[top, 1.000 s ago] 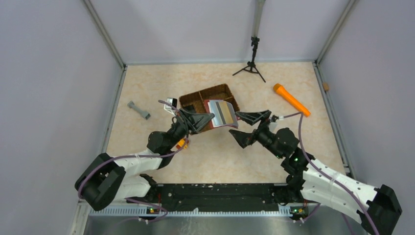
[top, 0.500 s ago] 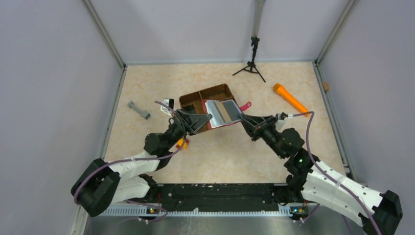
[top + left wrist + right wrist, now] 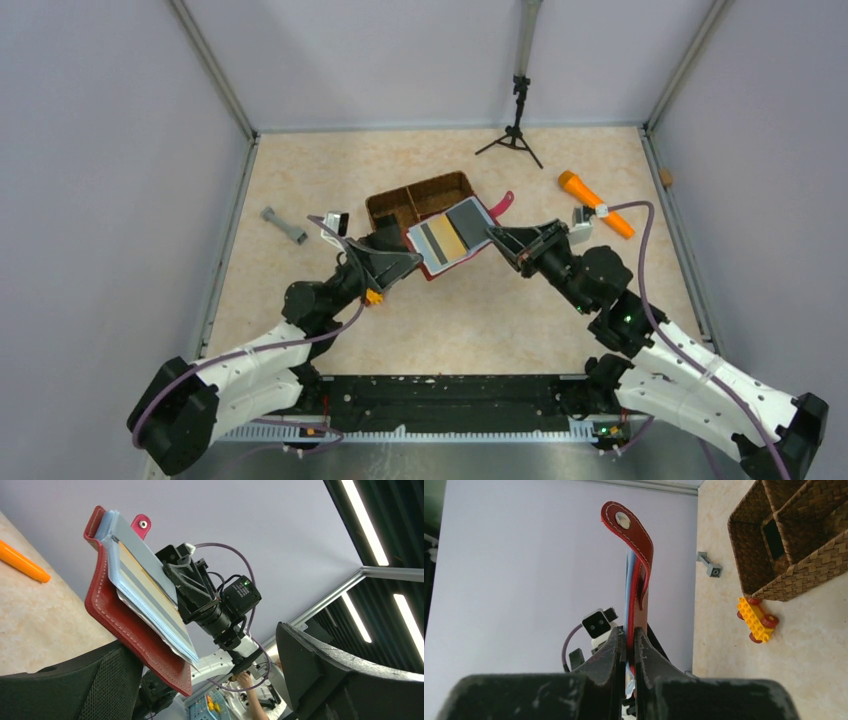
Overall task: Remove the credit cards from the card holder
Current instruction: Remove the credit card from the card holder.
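Since your right pincer (image 3: 629, 635) clenches the wallet (image 3: 130, 625) at three o'clock, holding it spread, your released left pincer (image 3: 405, 262) looks free to draw cards (image 3: 447, 238).

card holder (image 3: 448, 236) open — R hand (image 3: 497, 238) at rt edge | L hand (image 3: 405, 262) at lwr-left corner | basket (image 3: 400, 203) just behind

cards (image 3: 452, 240) mostly w/in holder (image 3: 127, 622), basket (image 3: 402, 200) partly hidden

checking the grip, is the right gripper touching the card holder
Touching. The right wrist view shows the right gripper shut on the card holder, pinching its edge from both sides.
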Controlling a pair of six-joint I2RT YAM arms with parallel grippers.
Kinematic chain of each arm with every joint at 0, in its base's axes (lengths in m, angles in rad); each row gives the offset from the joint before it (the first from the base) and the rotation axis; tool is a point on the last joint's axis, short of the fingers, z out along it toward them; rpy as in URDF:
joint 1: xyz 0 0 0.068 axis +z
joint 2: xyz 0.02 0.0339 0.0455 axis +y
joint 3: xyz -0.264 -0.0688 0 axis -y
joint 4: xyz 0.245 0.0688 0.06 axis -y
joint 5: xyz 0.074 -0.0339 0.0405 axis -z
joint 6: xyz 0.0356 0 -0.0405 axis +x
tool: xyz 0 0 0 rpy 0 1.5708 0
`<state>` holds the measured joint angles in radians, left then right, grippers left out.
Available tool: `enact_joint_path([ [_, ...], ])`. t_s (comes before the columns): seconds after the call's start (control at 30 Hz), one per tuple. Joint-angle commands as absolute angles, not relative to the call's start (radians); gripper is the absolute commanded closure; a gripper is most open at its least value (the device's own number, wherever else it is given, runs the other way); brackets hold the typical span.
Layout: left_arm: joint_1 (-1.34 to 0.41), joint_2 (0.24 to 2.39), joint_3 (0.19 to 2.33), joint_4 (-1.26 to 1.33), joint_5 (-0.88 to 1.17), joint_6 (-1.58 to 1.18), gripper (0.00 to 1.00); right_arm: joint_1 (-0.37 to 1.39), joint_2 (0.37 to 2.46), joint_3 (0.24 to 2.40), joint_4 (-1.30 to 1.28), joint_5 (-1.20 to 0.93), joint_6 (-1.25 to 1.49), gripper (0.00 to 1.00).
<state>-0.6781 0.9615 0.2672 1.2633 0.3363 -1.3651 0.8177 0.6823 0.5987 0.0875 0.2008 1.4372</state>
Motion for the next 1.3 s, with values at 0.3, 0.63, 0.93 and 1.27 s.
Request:
enact_joint_path([
  [0.3,-0.681,0.920,0.353,1.016,0.364,-1.221,0.10,0.845,0.718,0.659,0.219,0.036,1.272,1.00],
  [0.63,-0.680,0.823,0.374,0.863,0.404,-1.144,0.86,0.845,0.605,0.592,0.218,-0.093,1.057,0.18],
  [0.93,-0.680,0.826,0.474,0.679,0.513,-1.140,1.00,0.845,0.634,0.660,0.099,-0.167,0.915,0.25],
  [1.27,-0.678,0.876,0.587,0.464,0.600,-1.077,1.00,0.845,0.625,0.713,-0.087,-0.126,0.721,0.38],
])
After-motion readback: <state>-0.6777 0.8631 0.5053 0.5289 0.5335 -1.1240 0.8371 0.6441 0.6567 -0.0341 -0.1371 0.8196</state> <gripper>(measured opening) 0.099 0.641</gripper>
